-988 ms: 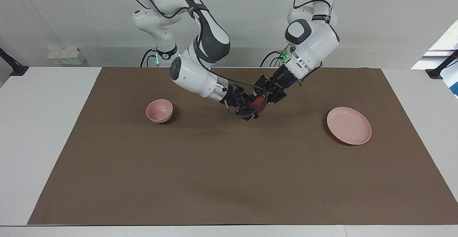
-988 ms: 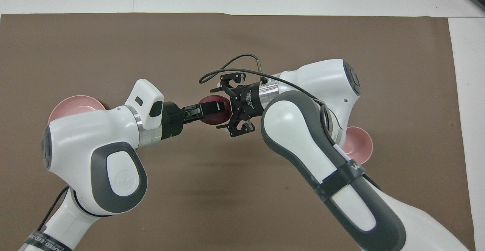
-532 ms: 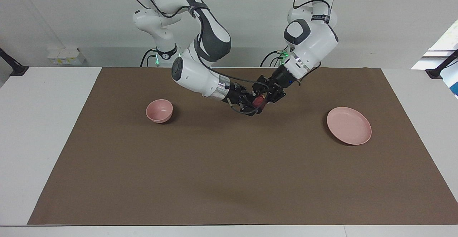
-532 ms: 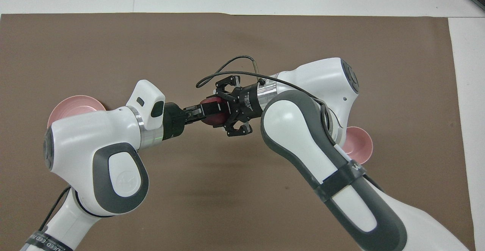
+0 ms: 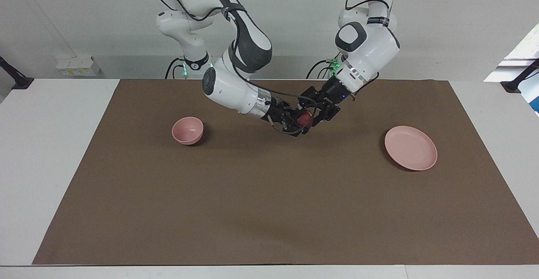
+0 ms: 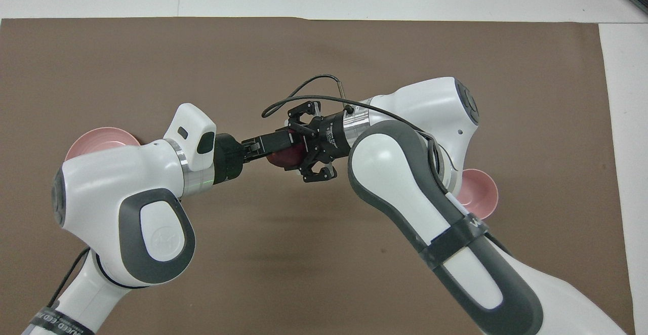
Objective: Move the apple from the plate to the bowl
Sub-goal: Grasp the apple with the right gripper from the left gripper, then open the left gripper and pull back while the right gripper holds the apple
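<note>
The dark red apple hangs in the air over the middle of the mat, between my two grippers, which meet there tip to tip. My right gripper is closed around the apple. My left gripper reaches in against the apple's upper side. The pale pink bowl stands toward the right arm's end, partly hidden under the right arm in the overhead view. The flat pink plate lies bare toward the left arm's end.
A brown mat covers most of the white table. A small white box sits by the wall near the right arm's base.
The right gripper has pushed in around the apple and then held still. The left gripper has shifted slightly across the apple's top while the apple stayed where it was.
</note>
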{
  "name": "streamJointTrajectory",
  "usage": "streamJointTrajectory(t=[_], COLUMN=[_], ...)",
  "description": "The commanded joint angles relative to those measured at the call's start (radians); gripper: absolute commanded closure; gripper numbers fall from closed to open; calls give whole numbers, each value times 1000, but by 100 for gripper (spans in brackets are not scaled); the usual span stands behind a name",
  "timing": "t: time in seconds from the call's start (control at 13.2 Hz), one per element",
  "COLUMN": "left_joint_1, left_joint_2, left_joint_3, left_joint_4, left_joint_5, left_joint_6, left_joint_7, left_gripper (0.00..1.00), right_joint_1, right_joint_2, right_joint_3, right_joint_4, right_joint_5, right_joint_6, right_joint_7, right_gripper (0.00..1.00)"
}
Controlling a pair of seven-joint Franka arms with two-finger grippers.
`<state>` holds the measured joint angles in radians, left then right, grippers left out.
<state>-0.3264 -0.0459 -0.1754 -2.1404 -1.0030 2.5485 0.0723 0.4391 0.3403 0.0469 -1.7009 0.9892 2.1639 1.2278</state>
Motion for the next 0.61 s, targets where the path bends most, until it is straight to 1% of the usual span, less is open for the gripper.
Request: streamJointTrajectory(t=[0.0,0.08,0.23,0.3,0.38,0.46,0.53], left_joint_1=[49,90,151,186,202,213,227], left_joint_2=[-16,-12,14,32,49,61,63], left_joint_3=[8,7,10,8,10,11,11], left_joint_4=[11,29,100,135,172,187,198], left_joint_5=[84,166,359,467,563,623,665], left_joint_6=[-68,-133,-322,-396,-442,-461,-464], left_joint_7=[-9,-9,-9,-9,-11,-11,-11], left_gripper=[0,0,0,0,0,0,0], right_joint_1=[-14,-16,-40,-49,-53,-53,-53], right_joint_2=[-9,-17,-43,-58,-75,-92,-105], right_joint_3=[2,-5,-5,-5,-7,-7,-9], right_joint_4=[6,6,7,7,12,12,12], right_joint_5=[9,0,-84,-127,-179,-238,-294], right_joint_6=[-15,-35,-68,-85,-107,-119,-131], right_joint_7=[-34,-37,-56,-57,-71,-97,-119], right_gripper=[54,55,73,82,88,90,90])
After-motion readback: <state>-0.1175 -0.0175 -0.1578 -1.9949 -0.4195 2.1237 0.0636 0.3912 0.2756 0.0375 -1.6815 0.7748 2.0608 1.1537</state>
